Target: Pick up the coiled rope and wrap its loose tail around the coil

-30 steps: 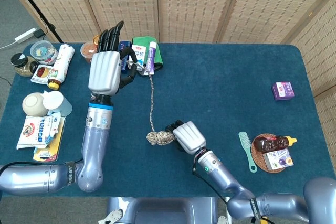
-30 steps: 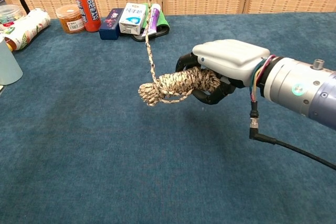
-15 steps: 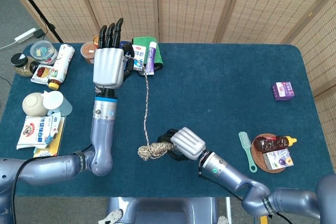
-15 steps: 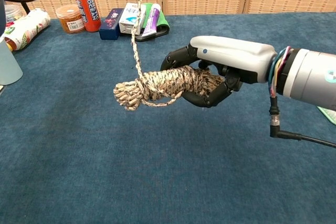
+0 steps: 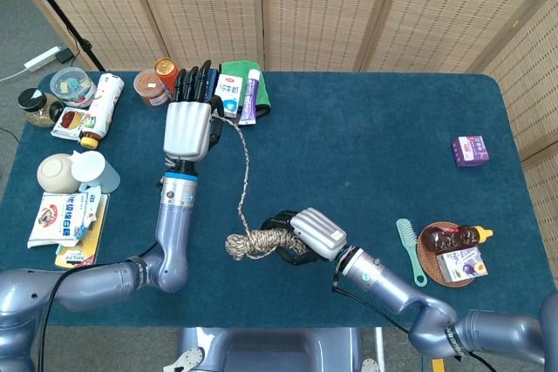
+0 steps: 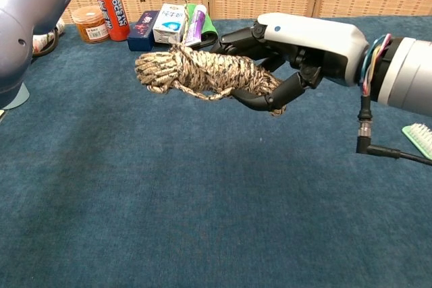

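Where gripped: right hand (image 6: 297, 48) clamped on beige-and-brown braided rope coil (image 6: 202, 72).
Tail (image 5: 243, 172): limp, light; pinched by left hand (image 5: 187, 124).

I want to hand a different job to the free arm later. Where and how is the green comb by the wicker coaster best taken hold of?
Grip the green comb by its plain handle, the end nearer the robot. Come from above with the fingers across its narrow width. It lies flat on the blue table, with bristles at the far end and the wicker coaster close on the right, so the left side is freer.
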{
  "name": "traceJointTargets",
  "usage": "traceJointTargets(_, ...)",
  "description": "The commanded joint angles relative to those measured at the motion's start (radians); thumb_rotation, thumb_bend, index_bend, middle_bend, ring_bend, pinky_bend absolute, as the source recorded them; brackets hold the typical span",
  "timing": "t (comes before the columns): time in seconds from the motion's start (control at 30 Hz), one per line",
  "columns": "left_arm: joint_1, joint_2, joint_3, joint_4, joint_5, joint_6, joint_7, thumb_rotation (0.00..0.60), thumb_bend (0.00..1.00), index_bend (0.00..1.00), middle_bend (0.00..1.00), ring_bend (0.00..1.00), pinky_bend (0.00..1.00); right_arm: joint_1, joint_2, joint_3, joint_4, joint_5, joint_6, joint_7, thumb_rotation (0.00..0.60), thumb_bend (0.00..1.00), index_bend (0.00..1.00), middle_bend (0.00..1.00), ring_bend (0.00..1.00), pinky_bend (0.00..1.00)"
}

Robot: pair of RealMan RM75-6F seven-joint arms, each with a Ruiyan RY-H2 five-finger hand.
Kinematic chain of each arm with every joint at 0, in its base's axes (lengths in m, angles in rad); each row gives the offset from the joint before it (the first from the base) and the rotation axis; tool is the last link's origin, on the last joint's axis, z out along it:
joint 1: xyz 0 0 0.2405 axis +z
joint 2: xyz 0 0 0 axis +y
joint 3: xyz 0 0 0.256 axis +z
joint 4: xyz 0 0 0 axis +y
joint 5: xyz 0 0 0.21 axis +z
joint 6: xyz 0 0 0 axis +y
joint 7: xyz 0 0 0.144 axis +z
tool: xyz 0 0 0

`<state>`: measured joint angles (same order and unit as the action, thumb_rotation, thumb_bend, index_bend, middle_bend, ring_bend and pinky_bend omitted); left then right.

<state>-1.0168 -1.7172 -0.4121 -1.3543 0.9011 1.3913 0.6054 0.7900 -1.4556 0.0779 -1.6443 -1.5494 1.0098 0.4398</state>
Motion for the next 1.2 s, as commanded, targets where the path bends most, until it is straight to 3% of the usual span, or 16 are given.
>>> traceJointTargets(0.03, 0.023, -0.017, 0.034, 0.038, 0.032, -0.02, -0.038, 0.6, 0.4, 0.59, 0.0, 0.0, 0.0, -0.001, 0.024, 0.036, -0.069, 0.089, -0.041, 0.061, 0.6, 0.9, 0.71, 0.45, 0.35, 0.67)
traceJointTargets(0.23, 0.059, -0.039, 0.115, 0.128, 0.163, -0.036, -0.143, 0.6, 0.4, 0.59, 0.0, 0.0, 0.0, 0.01, 0.067, 0.113, -0.181, 0.293, -0.123, 0.077, 0.6, 0.92, 0.71, 0.45, 0.35, 0.67)
traceJointTargets(0.43, 0.088, -0.046, 0.138, 0.166, 0.213, -0.041, -0.187, 0.6, 0.4, 0.59, 0.0, 0.0, 0.0, 0.027, 0.084, 0.169, -0.224, 0.461, -0.171, 0.058, 0.6, 0.94, 0.71, 0.45, 0.35, 0.67)
traceJointTargets(0.63, 0.117, -0.038, 0.195, 0.201, 0.323, -0.018, -0.221, 0.6, 0.4, 0.6, 0.0, 0.0, 0.0, 0.054, 0.114, 0.215, -0.277, 0.665, -0.218, 0.029, 0.6, 0.97, 0.71, 0.45, 0.35, 0.67)
traceJointTargets(0.83, 0.155, -0.028, 0.252, 0.2, 0.422, 0.009, -0.249, 0.6, 0.4, 0.6, 0.0, 0.0, 0.0, 0.108, 0.093, 0.253, -0.295, 0.943, -0.119, -0.086, 0.6, 0.99, 0.71, 0.45, 0.36, 0.67)
traceJointTargets(0.97, 0.176, -0.015, 0.273, 0.186, 0.469, 0.018, -0.252, 0.6, 0.4, 0.6, 0.0, 0.0, 0.0, 0.179, 0.084, 0.284, -0.296, 1.2, -0.046, -0.191, 0.6, 1.0, 0.71, 0.45, 0.36, 0.67)
traceJointTargets(1.2, 0.2, -0.002, 0.287, 0.166, 0.519, 0.028, -0.27, 0.6, 0.4, 0.6, 0.0, 0.0, 0.0, 0.23, 0.031, 0.321, -0.248, 1.361, 0.066, -0.285, 0.6, 1.0, 0.71, 0.46, 0.37, 0.69)
